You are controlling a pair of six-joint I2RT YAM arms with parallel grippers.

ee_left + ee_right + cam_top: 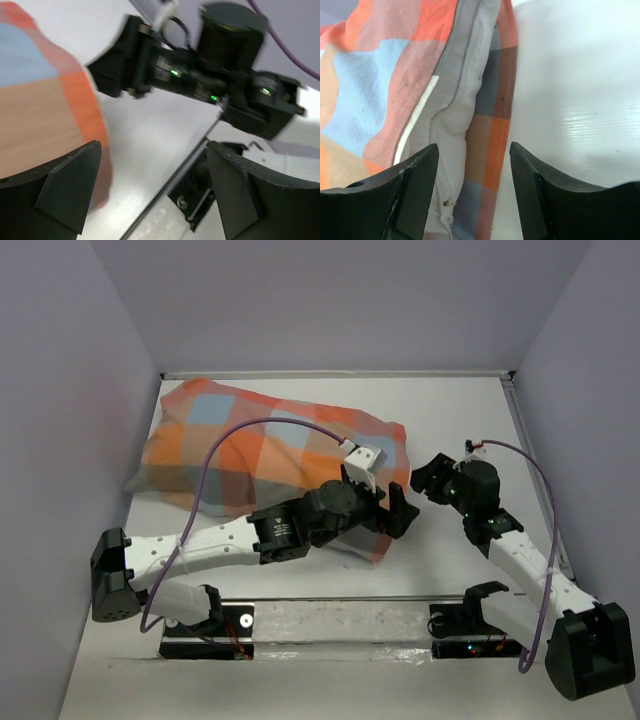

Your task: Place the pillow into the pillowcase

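Pillowcase (250,450) lay across the upper left of the top view with the pillow (452,125) almost wholly inside, a white edge showing at its mouth near centre. That is likely why both your claws stood open, holding nothing. Your left gripper (398,510) reached high over the case's lower right corner, and your right gripper (428,478) faced the mouth from just beside it, arm stretched up from lower right.

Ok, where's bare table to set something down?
Back right, the table between the pillowcase and the right wall is bare; so is the near middle between the arms. It's crowded at the pillowcase's right end, where the left end effector and right end effector sit close.
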